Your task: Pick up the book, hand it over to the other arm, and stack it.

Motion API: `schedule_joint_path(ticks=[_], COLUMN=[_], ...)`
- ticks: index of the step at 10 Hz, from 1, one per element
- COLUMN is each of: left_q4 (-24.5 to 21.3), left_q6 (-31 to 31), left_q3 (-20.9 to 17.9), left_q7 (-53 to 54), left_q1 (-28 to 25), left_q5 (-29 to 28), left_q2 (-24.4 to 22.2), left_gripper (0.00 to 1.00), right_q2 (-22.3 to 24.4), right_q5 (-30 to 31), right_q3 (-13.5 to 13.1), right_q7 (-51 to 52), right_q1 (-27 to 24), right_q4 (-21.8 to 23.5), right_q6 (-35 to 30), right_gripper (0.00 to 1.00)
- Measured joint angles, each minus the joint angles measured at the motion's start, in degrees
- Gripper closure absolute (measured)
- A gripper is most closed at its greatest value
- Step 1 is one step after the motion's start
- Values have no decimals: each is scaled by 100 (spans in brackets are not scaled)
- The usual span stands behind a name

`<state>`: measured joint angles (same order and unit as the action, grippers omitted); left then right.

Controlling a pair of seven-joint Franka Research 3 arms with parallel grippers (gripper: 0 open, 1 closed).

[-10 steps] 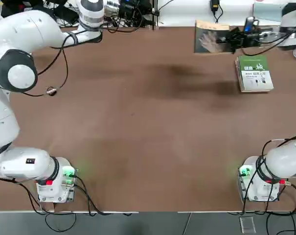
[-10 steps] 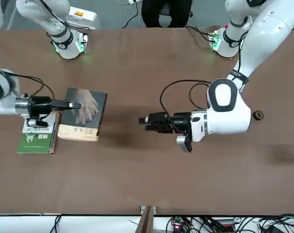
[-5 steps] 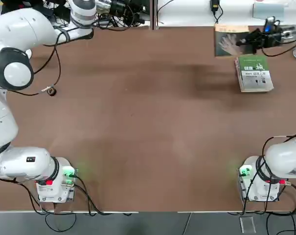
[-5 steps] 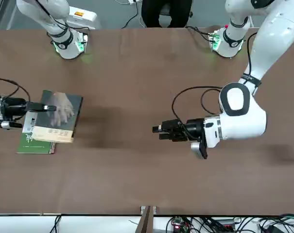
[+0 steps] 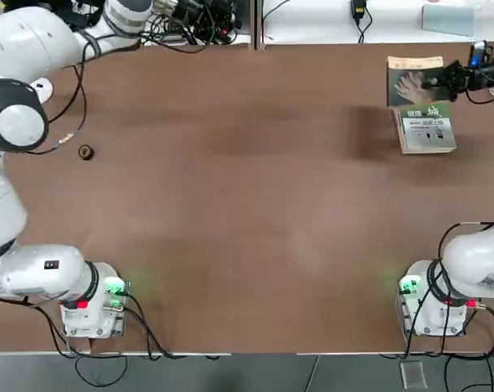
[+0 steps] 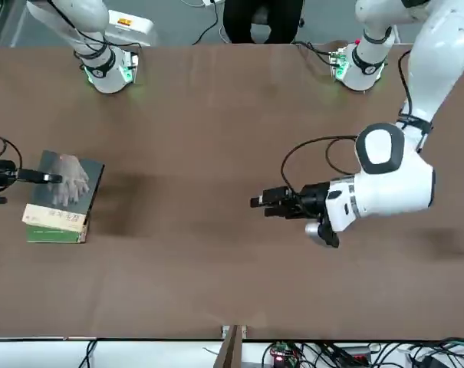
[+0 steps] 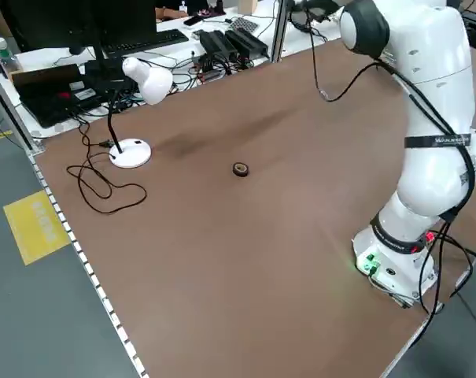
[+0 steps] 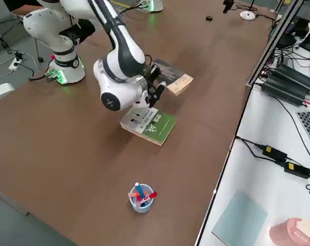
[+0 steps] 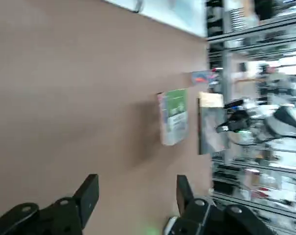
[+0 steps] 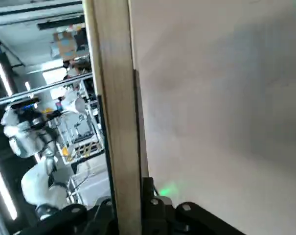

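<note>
The book is a thin grey-brown paperback with a pale hand on its cover. My right gripper is shut on its edge and holds it flat, well above the far part of the thicker green-and-white book. From across the table the book covers most of the green one, with the right gripper on it. The right wrist view shows the book's tan edge pinched between the jaws. My left gripper hangs open and empty over the table's far middle.
A small dark ring lies on the table at the left. A cup of pens stands past the green book at the right end. A white desk lamp and cables sit on the table at the left end. Both arm bases stand at the near edge.
The right gripper has carried the book to the robot's right until it hangs over the green-and-white book. The left gripper has drawn back toward the robot's left, still open.
</note>
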<state>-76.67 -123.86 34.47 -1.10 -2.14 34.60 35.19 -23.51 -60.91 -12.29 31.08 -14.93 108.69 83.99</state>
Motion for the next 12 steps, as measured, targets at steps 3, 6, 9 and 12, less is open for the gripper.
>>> schedule_joint_path(ticks=[3, 6, 9, 12], left_q4=[3, 2, 1, 4], left_q6=[216, 529, 817, 937], left_q3=[12, -7, -33, -36], left_q7=[-593, -662, -662, -663], left_q1=[0, -3, -9, -51], left_q5=[-1555, -2775, -3308, -3866], left_q2=[-379, -520, -521, -597], left_gripper=[23, 21, 12, 0], right_q2=[-332, -640, -960, -1231], right_q5=[545, 929, 1300, 1421], right_q3=[-101, -109, -110, -110], right_q7=[10, 124, 345, 593], right_q1=[-163, -259, -293, -315], right_q4=[-378, -993, -1633, -1920], right_q6=[-11, -254, -618, -701], right_gripper=[84, 84, 84, 84])
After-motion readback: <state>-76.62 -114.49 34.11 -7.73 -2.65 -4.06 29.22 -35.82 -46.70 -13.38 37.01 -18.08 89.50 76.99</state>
